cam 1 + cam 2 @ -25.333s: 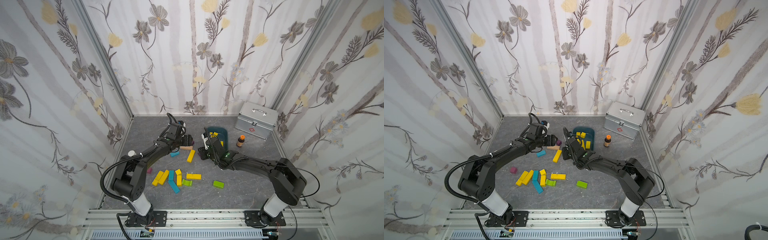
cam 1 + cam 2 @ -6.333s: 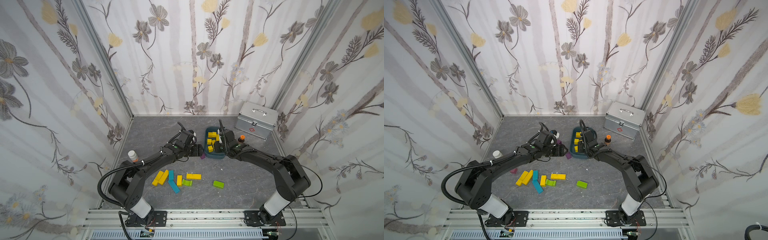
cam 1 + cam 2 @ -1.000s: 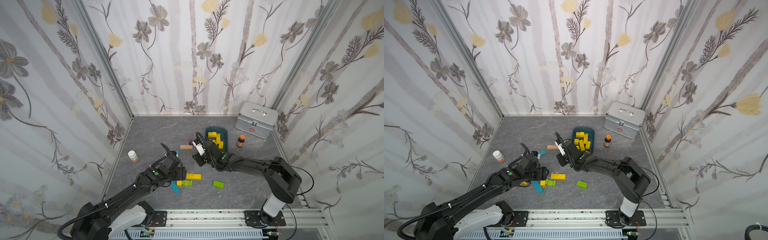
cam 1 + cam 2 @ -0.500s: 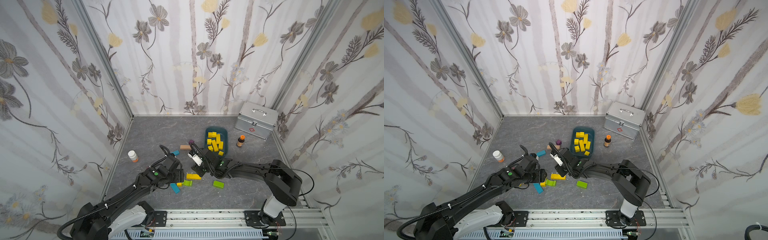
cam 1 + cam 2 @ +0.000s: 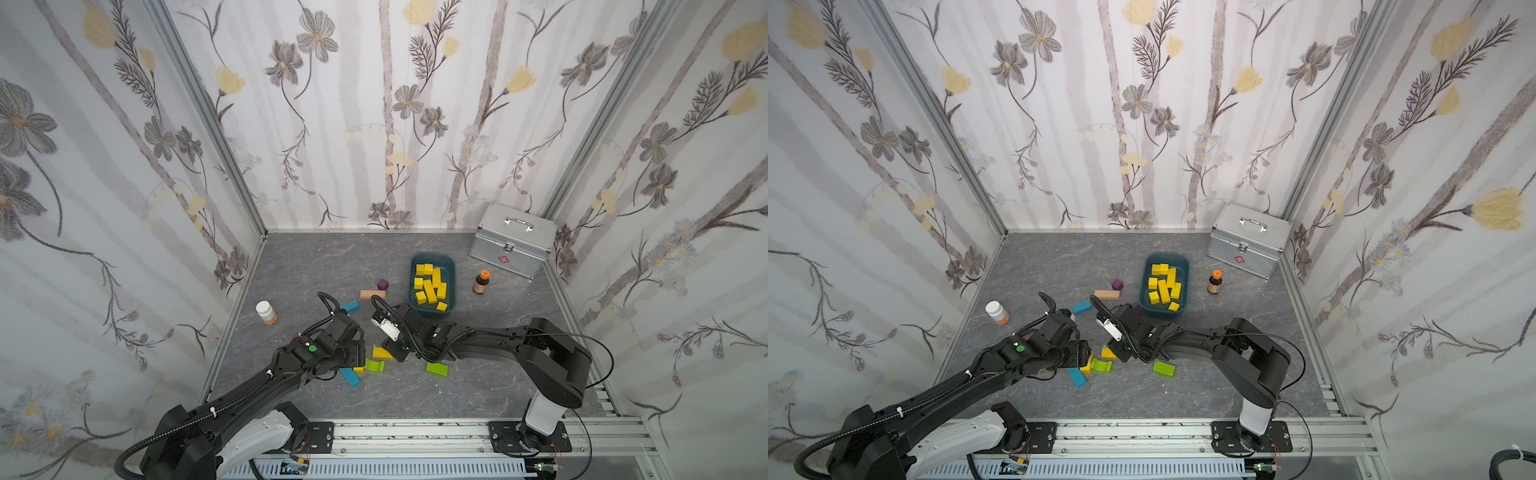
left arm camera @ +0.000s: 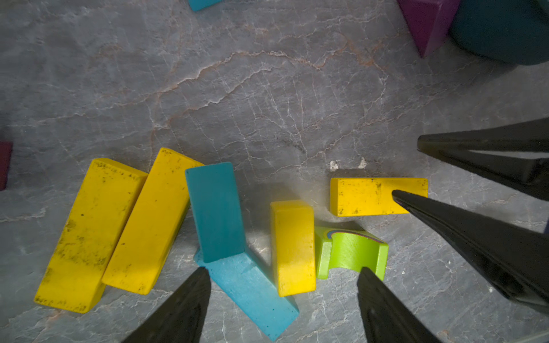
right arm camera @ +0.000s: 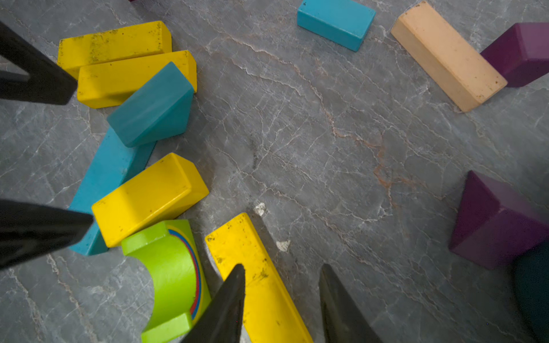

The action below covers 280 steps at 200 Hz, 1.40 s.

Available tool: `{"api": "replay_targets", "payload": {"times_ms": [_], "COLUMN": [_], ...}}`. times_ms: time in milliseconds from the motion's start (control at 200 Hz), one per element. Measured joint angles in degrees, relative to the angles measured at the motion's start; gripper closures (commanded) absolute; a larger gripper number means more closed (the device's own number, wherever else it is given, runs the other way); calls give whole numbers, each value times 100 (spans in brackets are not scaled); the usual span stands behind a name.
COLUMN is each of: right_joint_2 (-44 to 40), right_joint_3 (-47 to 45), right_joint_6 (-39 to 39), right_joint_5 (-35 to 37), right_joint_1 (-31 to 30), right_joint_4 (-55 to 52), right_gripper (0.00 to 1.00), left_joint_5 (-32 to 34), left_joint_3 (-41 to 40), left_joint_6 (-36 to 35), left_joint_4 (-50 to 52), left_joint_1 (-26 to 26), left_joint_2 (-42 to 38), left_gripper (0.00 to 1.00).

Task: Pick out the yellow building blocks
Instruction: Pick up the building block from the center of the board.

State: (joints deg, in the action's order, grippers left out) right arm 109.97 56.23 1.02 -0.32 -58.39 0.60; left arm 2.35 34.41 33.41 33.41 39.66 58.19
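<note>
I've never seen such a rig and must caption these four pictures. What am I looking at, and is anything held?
Two robot arms work on a grey table. Two pictures look down from overhead; the two close-ups come from cameras on the wrists. Many yellow blocks lie in the blue tub; four more lie on the table among teal blocks, a green arch, purple blocks and a tan bar. The left gripper, a two-fingered pincer, hovers open above them. The right gripper, also open, is poised over one yellow bar. Nothing is held.
</note>
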Motion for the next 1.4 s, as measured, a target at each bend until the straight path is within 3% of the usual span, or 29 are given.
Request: {"api": "replay_targets", "payload": {"times_ms": [570,904,1399], "right_joint_2": [90,55,-229], "right_joint_3": [-2,61,-205], "right_joint_6": [-162,-98,-22], "right_joint_5": [0,-177,-258], "right_joint_1": [-85,-87,-90], "right_joint_4": [-15,-236,-343], "right_gripper": [55,55,54], "left_joint_5": [94,-243,-505], "left_joint_3": [-109,-109,-103], "left_joint_6": [-48,-155,-15], "left_joint_4": [120,101,122], "left_joint_1": [-7,-7,-2], "left_joint_2": [-243,-564,-299], "left_gripper": [20,19,19]}}
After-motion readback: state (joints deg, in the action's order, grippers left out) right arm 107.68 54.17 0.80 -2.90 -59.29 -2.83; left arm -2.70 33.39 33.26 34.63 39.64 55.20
